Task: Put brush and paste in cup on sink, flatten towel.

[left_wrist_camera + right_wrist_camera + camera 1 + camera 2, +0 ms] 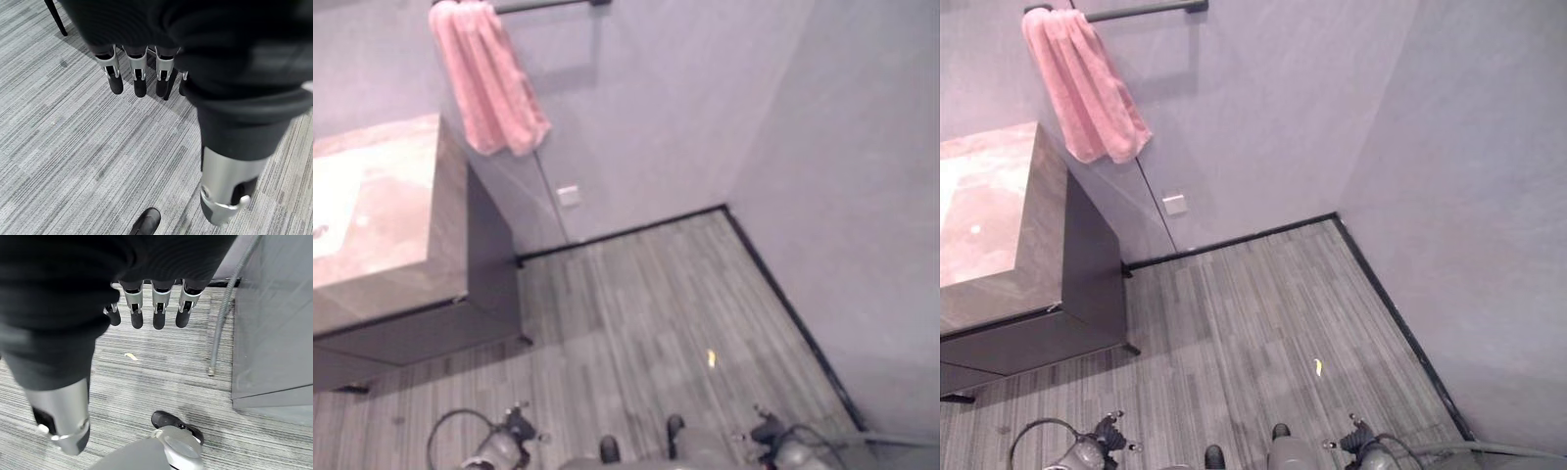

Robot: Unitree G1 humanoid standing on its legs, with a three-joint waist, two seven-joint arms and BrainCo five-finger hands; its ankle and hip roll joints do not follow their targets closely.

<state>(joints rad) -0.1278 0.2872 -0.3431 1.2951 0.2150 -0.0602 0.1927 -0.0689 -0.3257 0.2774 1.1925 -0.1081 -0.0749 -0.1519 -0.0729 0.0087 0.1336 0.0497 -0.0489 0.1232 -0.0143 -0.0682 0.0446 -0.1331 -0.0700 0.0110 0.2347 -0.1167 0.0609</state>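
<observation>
Left hand point(146, 73) & right hand point(156, 308) hang over grey plank floor point(646, 313), fingers straight, holding nothing. Pink towel point(487, 78) hangs bunched on dark rail point(1141, 10), upper left of frame, above marble sink counter point(382, 215) at left.
</observation>
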